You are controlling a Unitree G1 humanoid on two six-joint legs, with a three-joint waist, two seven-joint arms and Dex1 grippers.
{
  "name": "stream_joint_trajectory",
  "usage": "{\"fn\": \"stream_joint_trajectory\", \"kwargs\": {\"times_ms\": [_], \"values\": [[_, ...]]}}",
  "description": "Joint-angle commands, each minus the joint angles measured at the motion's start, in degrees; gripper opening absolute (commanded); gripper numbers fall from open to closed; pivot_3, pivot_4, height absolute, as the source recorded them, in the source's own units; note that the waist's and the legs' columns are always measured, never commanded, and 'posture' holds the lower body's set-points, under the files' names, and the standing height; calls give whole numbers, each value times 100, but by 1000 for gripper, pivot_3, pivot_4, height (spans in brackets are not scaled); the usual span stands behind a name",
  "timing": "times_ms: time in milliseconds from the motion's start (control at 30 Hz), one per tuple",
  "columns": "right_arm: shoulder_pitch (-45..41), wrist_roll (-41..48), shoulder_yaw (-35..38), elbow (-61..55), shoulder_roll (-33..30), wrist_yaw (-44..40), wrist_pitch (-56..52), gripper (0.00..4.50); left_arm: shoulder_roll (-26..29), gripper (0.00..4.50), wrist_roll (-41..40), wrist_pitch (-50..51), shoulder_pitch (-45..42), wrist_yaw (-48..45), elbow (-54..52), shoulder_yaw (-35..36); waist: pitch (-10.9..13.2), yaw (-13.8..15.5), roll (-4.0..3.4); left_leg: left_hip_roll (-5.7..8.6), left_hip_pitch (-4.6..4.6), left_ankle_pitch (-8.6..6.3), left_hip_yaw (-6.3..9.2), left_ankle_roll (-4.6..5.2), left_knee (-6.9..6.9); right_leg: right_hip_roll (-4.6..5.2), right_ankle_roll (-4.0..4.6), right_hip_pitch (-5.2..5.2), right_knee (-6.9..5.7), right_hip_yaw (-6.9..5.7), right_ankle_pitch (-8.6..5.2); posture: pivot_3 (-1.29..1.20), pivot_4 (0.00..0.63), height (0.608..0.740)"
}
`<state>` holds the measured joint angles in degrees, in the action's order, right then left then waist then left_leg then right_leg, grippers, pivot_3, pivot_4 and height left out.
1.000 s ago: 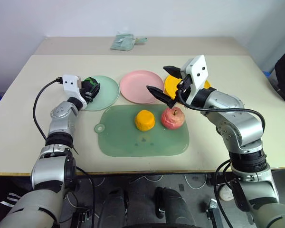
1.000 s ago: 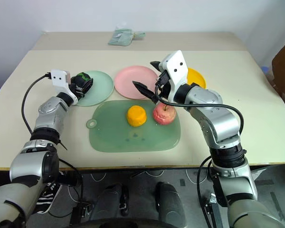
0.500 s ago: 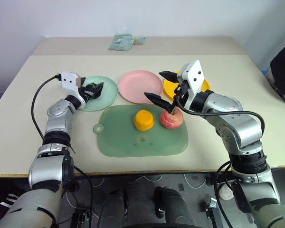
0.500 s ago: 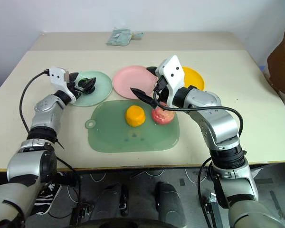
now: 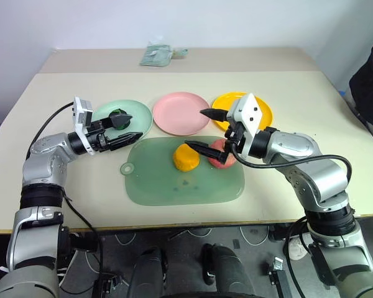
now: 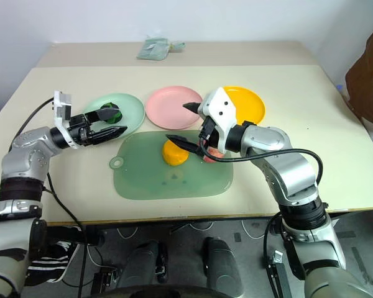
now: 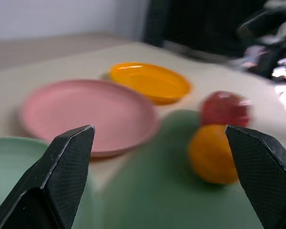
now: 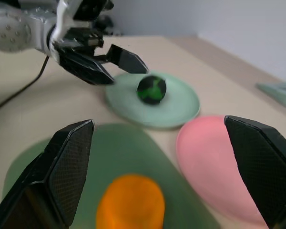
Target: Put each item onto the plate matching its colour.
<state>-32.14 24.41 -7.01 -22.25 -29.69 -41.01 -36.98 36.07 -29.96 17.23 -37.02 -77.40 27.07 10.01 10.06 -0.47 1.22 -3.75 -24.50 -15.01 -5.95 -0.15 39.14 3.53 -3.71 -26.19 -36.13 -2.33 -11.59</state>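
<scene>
Resting on the mint plate [image 5: 140, 115], green ball [image 8: 151, 89] sits just beyond the open, empty left gripper [image 5: 125, 126]. Right gripper [image 5: 206, 130] also open, empty; orange [image 5: 186, 157] and apple [image 5: 222, 154] lie on the mat [image 5: 174, 186] just beneath it.

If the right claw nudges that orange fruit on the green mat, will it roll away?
Probably a little. The orange fruit looks rounded, so a side push could roll it across the flat green mat. Its underside seems somewhat flattened, which may slow it. The red apple close beside it would likely stop it that way.
</scene>
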Motion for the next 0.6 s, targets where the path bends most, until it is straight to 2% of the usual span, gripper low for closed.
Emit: {"fn": "stream_joint_trajectory", "kwargs": {"times_ms": [33, 167, 267, 367, 600], "values": [[209, 196, 137, -407, -238, -178, -143, 4500, 384, 4476, -198, 510, 51, -389, -665, -98, 0, -13, 0, 0, 1, 0, -1, 0, 0, 1, 1, 0, 0, 1, -1, 0, 150, 740], [505, 270, 143, -605, -378, -209, -242, 4500, 523, 4476, -33, 403, 139, -520, -623, -193, -1, -18, -2, 0, 6, 0, -2, 0, -5, 0, 9, 0, 0, 1, -6, 0, 150, 740], [326, 31, -136, -553, -85, 201, -377, 4500, 526, 4476, -246, 501, 298, -705, -1014, -164, -1, -39, -2, 0, 4, 0, -3, 0, -3, 0, 10, -3, 0, 2, -6, 0, 150, 740], [76, -221, -441, -284, 234, 588, -662, 4500, 535, 4476, -144, 83, 310, -880, -1083, -160, -1, -31, -2, -3, 4, 0, -2, 0, -3, -4, 12, -8, -3, 2, -7, 0, 150, 740], [-281, -461, -882, 64, 364, 687, -1205, 4500, 652, 4476, -122, 73, 435, -915, -1246, -176, -1, -18, -2, 1, -1, 0, -5, 0, -3, 3, 13, -7, 2, 2, -7, 0, 150, 740]]}}
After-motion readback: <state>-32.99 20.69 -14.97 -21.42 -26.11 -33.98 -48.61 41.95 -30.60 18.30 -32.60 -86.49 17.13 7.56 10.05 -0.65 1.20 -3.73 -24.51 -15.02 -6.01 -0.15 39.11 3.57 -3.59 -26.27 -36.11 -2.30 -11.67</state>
